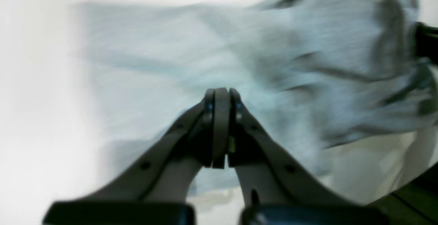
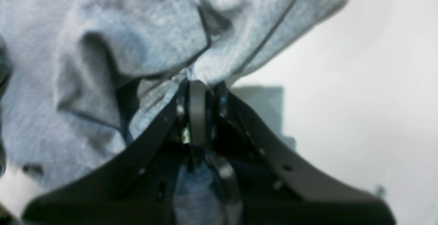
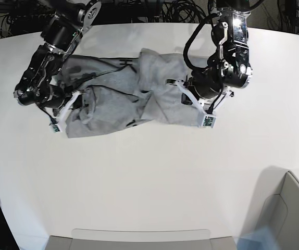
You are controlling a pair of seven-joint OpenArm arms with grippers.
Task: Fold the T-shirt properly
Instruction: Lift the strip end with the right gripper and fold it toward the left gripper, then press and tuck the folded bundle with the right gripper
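heather-grey soft knit t-shirt (image 3: 123, 99), crumpled and bunched on the white table. one edge pinched in the right pincer (image 2: 198, 84), folds billowing above it. dark marks on fabric, blurred.

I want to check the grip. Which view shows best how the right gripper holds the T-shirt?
The right wrist view: the right gripper is shut on a bunched fold of the T-shirt. The base view shows it small; the left wrist view does not.

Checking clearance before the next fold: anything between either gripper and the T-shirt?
Nothing visible. The right gripper is shut on a bunch of the T-shirt. The left gripper is shut right over the cloth; it pinches none. Only bare table surrounds the shirt.
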